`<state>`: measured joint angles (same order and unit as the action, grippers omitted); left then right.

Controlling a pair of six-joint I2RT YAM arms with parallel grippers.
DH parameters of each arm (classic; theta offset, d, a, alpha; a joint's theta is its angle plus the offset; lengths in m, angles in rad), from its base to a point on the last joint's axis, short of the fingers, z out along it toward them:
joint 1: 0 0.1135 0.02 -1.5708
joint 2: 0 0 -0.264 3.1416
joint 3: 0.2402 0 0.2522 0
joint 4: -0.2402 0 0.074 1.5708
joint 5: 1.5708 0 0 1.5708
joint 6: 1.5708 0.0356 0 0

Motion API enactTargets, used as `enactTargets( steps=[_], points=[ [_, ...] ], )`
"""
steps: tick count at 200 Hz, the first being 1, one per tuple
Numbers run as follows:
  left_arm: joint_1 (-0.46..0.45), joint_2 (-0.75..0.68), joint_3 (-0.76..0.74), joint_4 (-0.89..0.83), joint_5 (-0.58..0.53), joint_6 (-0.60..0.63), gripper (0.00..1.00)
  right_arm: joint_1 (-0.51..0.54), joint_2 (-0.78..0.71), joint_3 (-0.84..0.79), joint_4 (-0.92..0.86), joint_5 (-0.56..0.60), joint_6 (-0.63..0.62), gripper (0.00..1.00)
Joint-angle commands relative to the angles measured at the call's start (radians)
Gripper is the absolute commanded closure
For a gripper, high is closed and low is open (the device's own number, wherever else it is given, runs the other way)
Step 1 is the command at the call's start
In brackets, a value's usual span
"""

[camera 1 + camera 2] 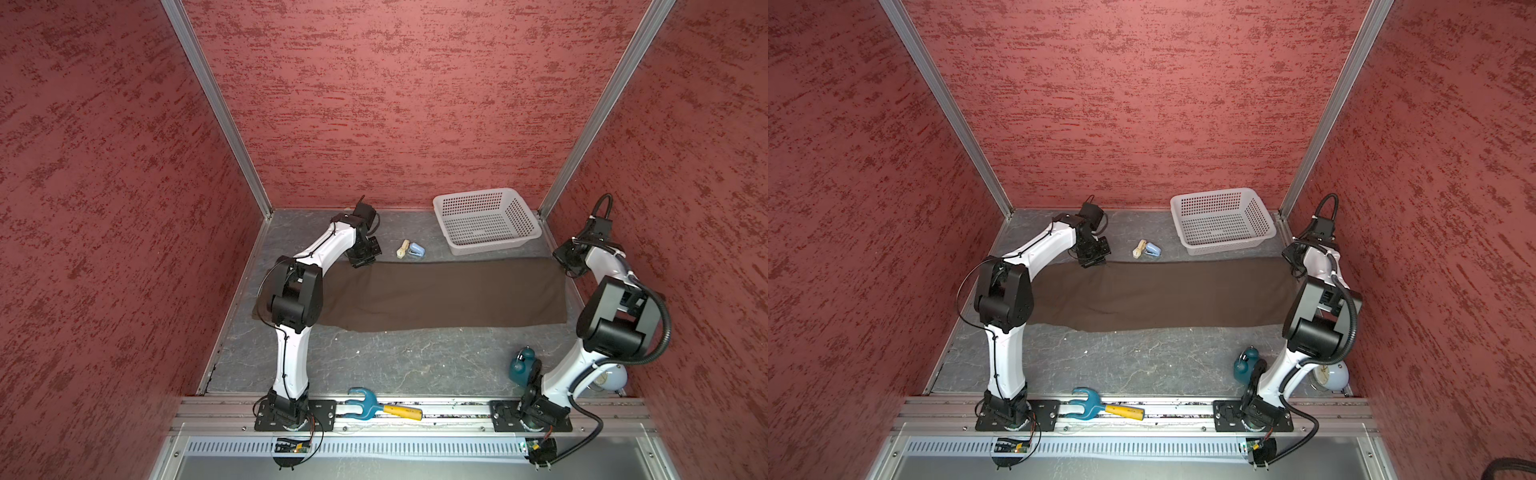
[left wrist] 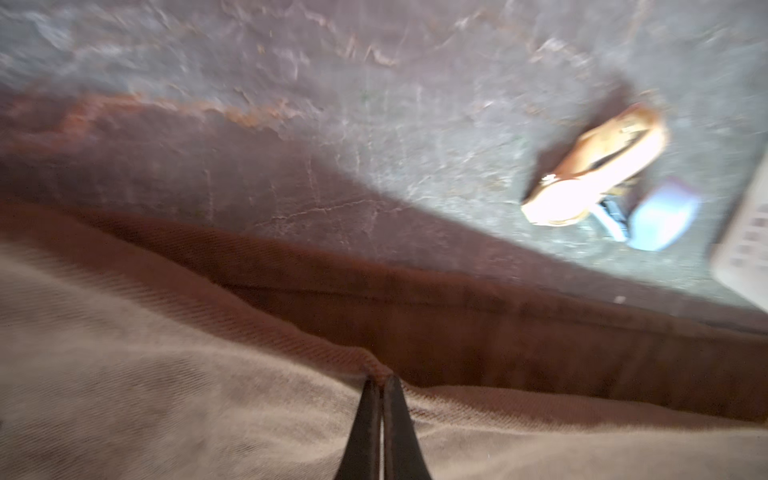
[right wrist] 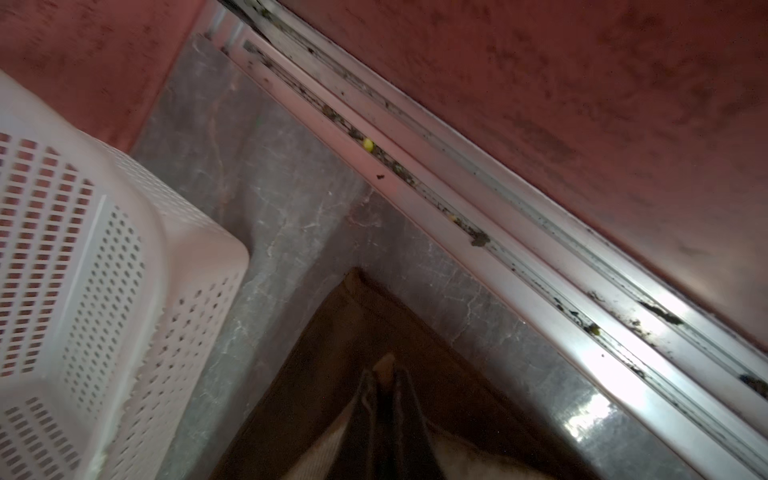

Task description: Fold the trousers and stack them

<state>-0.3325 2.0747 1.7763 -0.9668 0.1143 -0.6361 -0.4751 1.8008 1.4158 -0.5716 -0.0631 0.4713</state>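
Arms arched forward — left fingers (image 2: 376,392), right fingers (image 3: 372,395) clamped on trousers (image 1: 436,295) far edge.

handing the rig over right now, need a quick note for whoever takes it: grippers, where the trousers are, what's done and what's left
Left gripper: shut on the trousers, pinching their far edge some way in from the left end.
Right gripper: shut on the far right corner of the trousers.
Trousers: flat in one long band across the table, in front of the white basket.
Done: they look laid out lengthwise, and the far edge is gripped in two places.
Left: fold them shorter, then stack them.
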Motion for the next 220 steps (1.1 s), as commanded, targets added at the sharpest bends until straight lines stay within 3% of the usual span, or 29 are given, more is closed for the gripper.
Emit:
enactTargets(
  steps=[1,101,149,155,162,169,181,195,220],
  points=[
    [0.019,-0.027,-0.023,0.026,0.0,-0.016,1.0,-0.005,-0.011,0.013,0.023,0.042,0.013,1.0],
    [0.055,0.055,0.029,0.039,0.005,-0.022,1.0,-0.004,0.196,0.094,0.12,-0.038,0.042,1.0],
    [0.052,0.121,0.064,0.034,0.033,-0.027,1.0,-0.004,0.272,0.126,0.149,-0.014,0.034,1.0],
    [0.052,0.125,0.066,0.036,0.037,-0.027,0.89,-0.005,0.277,0.128,0.158,-0.01,0.031,0.98],
    [0.053,0.129,0.066,0.037,0.038,-0.026,0.75,-0.005,0.286,0.13,0.165,-0.007,0.027,0.9],
    [0.053,0.13,0.068,0.037,0.039,-0.025,0.65,-0.005,0.296,0.133,0.166,-0.006,0.026,0.8],
    [0.055,0.128,0.075,0.027,0.023,-0.027,0.49,-0.005,0.312,0.144,0.154,-0.005,0.026,0.75],
    [0.067,0.108,0.076,0.012,-0.003,-0.025,0.43,-0.005,0.308,0.139,0.148,-0.001,0.027,0.65],
    [0.099,0.023,0.047,0.009,-0.048,-0.018,0.41,-0.005,0.248,0.097,0.148,0.024,0.015,0.52]
  ],
)
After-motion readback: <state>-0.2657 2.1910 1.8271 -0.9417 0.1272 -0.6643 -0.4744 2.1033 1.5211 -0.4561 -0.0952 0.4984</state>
